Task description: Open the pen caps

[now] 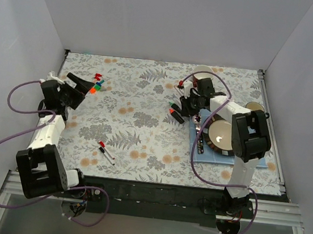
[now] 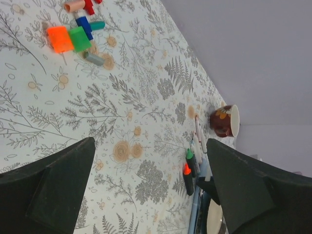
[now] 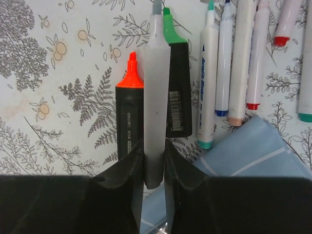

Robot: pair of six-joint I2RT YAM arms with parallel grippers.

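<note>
Snugly, the right gripper (image 3: 153,163) clamps its matte black jaws on a smooth grey cylindrical pen (image 3: 157,87); the left gripper (image 2: 150,146) gapes wide, empty, with blocky plastic caps (image 2: 69,39) well ahead.

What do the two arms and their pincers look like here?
The left arm and right arm have white tubular links between blocky black joint housings, each trailed by a looping thin purple cable. The left pincer and right pincer each have two matte black wedge-shaped fingers. No markings show.

1 overhead, 2 close wrist views share tablecloth (image 1: 146,104).
</note>
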